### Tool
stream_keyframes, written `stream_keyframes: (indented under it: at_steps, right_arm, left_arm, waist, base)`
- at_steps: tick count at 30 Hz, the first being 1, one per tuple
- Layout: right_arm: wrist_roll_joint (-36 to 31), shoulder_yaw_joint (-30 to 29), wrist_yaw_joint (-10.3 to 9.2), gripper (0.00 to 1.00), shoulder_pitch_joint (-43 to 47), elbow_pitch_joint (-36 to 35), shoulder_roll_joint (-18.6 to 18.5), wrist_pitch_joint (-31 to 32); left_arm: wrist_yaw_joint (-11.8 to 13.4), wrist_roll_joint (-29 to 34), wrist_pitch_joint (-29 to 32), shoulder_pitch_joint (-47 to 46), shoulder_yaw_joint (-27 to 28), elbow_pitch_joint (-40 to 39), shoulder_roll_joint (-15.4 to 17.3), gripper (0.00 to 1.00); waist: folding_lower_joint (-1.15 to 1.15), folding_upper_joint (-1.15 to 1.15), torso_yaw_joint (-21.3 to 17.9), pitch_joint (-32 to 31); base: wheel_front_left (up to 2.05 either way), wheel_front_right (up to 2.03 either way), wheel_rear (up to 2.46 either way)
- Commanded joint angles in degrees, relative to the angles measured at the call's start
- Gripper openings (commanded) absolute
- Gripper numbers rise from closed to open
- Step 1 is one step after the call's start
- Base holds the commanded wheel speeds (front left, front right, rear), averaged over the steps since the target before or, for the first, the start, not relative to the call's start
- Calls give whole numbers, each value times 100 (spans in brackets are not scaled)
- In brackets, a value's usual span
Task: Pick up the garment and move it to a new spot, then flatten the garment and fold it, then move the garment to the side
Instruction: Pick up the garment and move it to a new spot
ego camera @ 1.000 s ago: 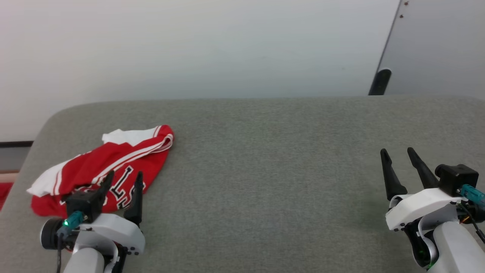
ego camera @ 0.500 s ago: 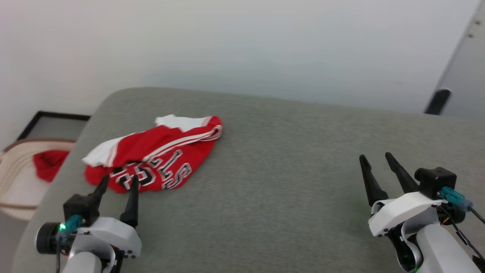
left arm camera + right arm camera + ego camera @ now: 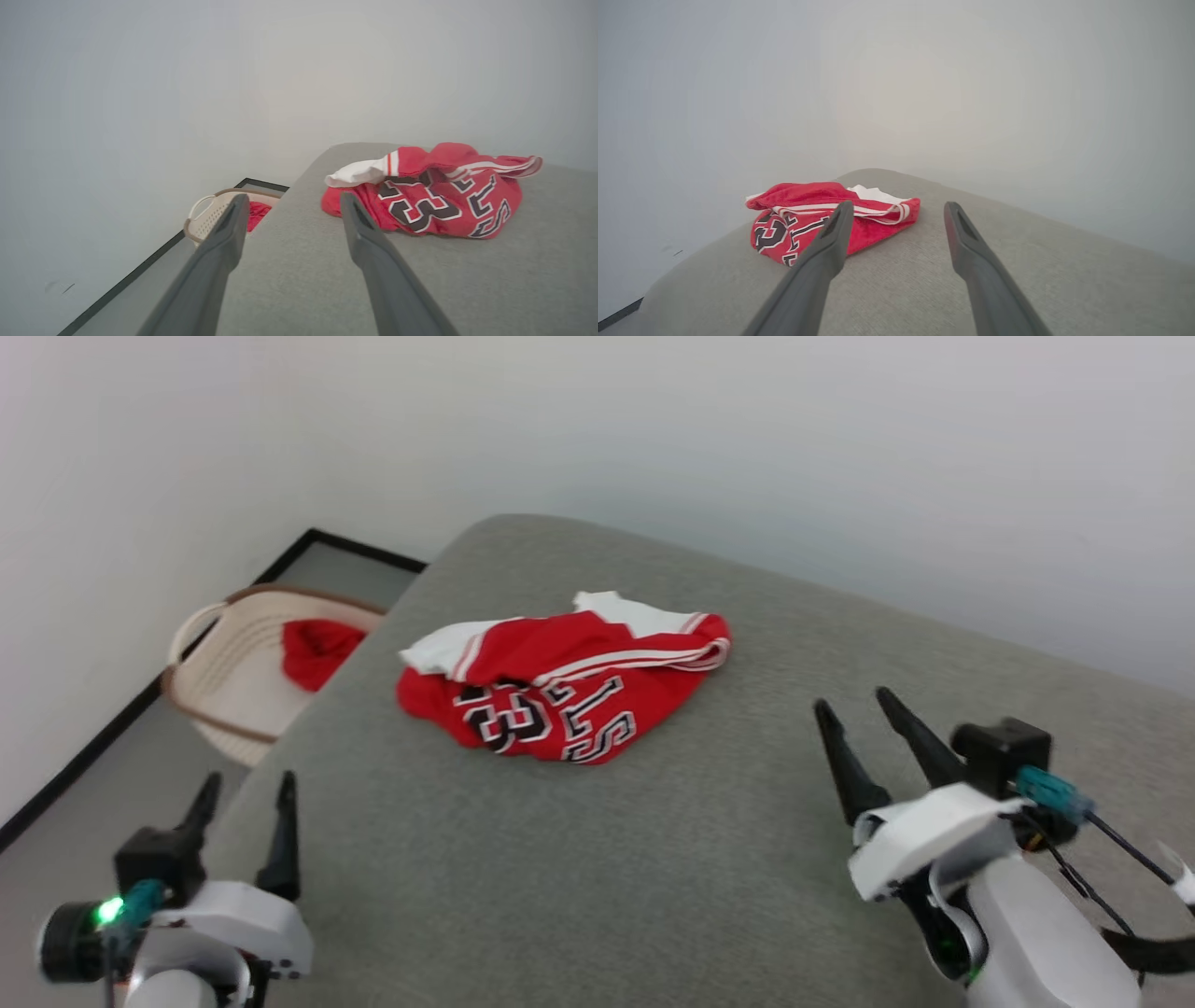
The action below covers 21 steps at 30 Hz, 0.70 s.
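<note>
Left claw (image 3: 250, 777): 2 dark fingers spread wide, nothing between them. It sits at the lower left of the head view, by the left edge of the table (image 3: 579, 877), apart from the garment (image 3: 560, 681). A green light is lit at its wrist.

Right claw (image 3: 850, 698): wide too, and empty. It is over the table at the lower right, fingers pointing roughly toward the garment, well apart from it.

Garment: a crumpled heap on the grey fabric-topped table, near its far left corner. Neither claw touches it.
- Red body.
- A white sleeve sticks out at the left end, with red stripes near the cuff.
- A 2nd white patch shows at the back.
- A red-and-white striped band runs along the top fold to the right end.

Writing: black characters outlined in white. A "3" reads clearly in the left wrist view; the character before it is partly lost in folds. Letters sit beside it, partly lost in folds. The end one is an S; those before it could be L or T. The whole word cannot be read.

Beyond the table's left edge: a cream basket (image 3: 224, 700) with a brown rim stands on the grey floor (image 3: 84, 840), with a red cloth (image 3: 317, 651) inside. A black strip runs along the foot of the pale wall (image 3: 653, 429).
</note>
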Motion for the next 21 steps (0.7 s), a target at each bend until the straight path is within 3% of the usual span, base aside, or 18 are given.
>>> stream_keyframes:
  at_steps: [1,8,15,21]
  right_arm:
    - [62,116,-8,100,-113,66,-13,-29]
    - [157,387,-8,100,-403,213,3,-29]
    - [184,185,-8,100,-197,163,-120,-29]
    - [-43,300,-8,100,-502,75,-150,-29]
  left_arm:
    - [43,-22,-1,57,50,-72,-15,100]
    - [83,-71,-1,212,219,-264,4,100]
    - [-75,-5,0,-33,-27,-139,-5,100]
    - [-184,62,0,-598,-218,-30,209,100]
  waist:
    - [0,0,370,165]
    - [0,0,400,266]
    - [0,0,313,293]
    - [0,0,-388,810]
  base:
    - [0,0,0]
    - [0,0,0]
    - [0,0,0]
    - [0,0,0]
